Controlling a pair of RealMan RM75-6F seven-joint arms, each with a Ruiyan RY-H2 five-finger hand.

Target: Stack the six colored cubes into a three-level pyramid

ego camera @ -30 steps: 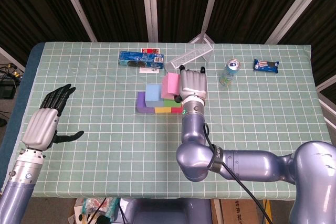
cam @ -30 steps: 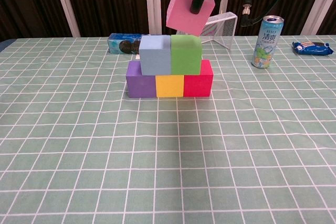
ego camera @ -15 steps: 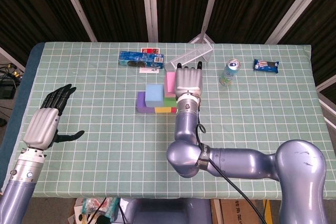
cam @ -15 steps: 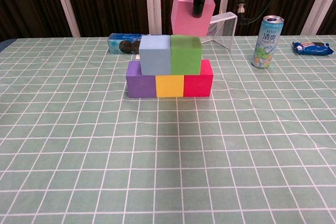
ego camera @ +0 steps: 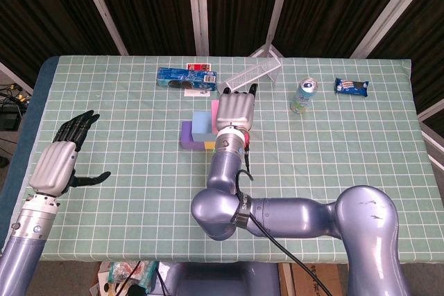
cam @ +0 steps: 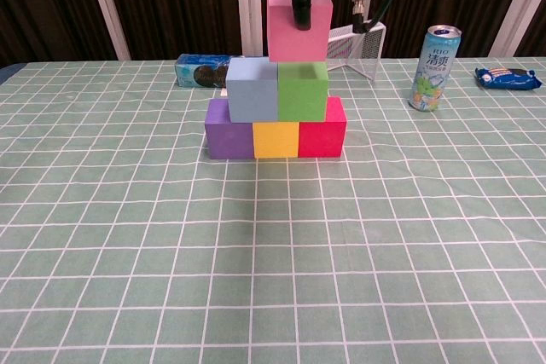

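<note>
Covering most of the block stack from the head view, right hand (ego camera: 236,110) now further left than before, gripping the pink cube (ego camera: 216,109); left hand (ego camera: 61,161) open, unmoved above the table (ego camera: 125,199).

Seen from the chest: pink cube (cam: 298,21) levelled, shifted left, over blue cube (cam: 252,89) and green cube (cam: 303,90).

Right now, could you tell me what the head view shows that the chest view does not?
Only the head view shows the left robot hand, open at the table's left edge, and the back of the right robot hand over the stack. Only the chest view shows the yellow cube and green cube unobstructed. Both show the pink cube, blue cube and can.
</note>
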